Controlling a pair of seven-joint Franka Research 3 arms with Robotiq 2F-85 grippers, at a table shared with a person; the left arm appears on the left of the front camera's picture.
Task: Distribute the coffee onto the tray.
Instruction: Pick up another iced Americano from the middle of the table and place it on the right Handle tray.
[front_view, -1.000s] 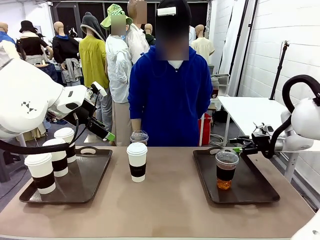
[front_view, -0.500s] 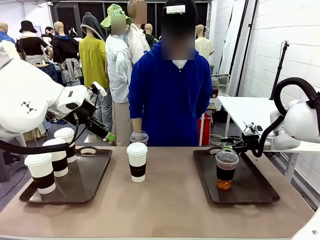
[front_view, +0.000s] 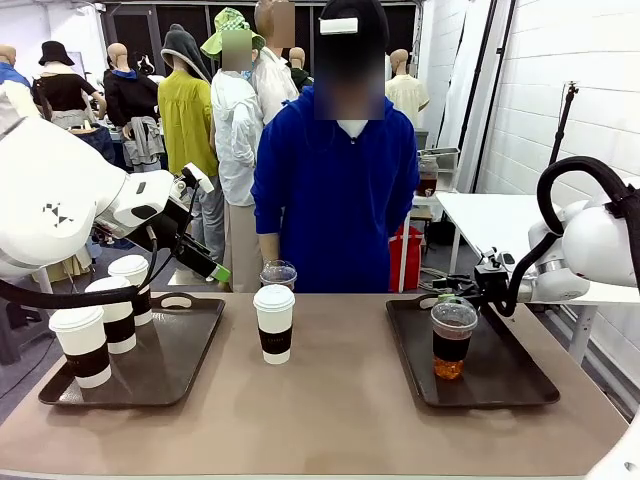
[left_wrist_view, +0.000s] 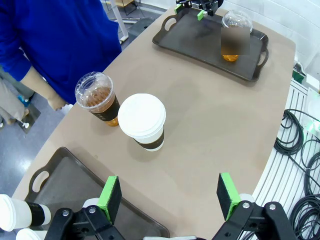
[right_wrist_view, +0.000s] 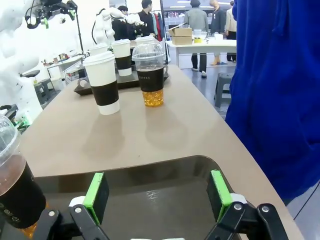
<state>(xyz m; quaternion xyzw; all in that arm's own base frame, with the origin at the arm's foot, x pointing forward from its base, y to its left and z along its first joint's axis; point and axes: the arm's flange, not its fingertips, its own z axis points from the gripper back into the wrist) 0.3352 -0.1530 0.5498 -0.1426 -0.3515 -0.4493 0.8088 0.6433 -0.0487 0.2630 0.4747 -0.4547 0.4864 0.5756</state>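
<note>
Three white lidded coffee cups (front_view: 105, 320) with dark sleeves stand on the left tray (front_view: 185, 355). Another white cup (front_view: 274, 323) (left_wrist_view: 142, 120) (right_wrist_view: 102, 82) stands on the bare table between the trays, a clear dome-lidded cup (front_view: 278, 274) (left_wrist_view: 96, 97) (right_wrist_view: 150, 80) just behind it. A second clear cup (front_view: 453, 340) (right_wrist_view: 12, 185) stands on the right tray (front_view: 500, 385) (right_wrist_view: 150, 182). My right gripper (front_view: 447, 297) (right_wrist_view: 158, 196) hovers open over that tray's far edge, beside the cup. My left gripper (front_view: 208, 225) (left_wrist_view: 169, 195) is open and raised above the left tray's far right corner.
A person in a blue top (front_view: 340, 190) stands at the far side, one hand hanging behind the middle clear cup. A white side table (front_view: 500, 225) is at the back right. Cables (left_wrist_view: 302, 140) lie on the floor off the table's edge.
My right gripper has slid left along the right tray's far edge, closer to the clear cup, still open. The left arm and all cups have stayed put.
</note>
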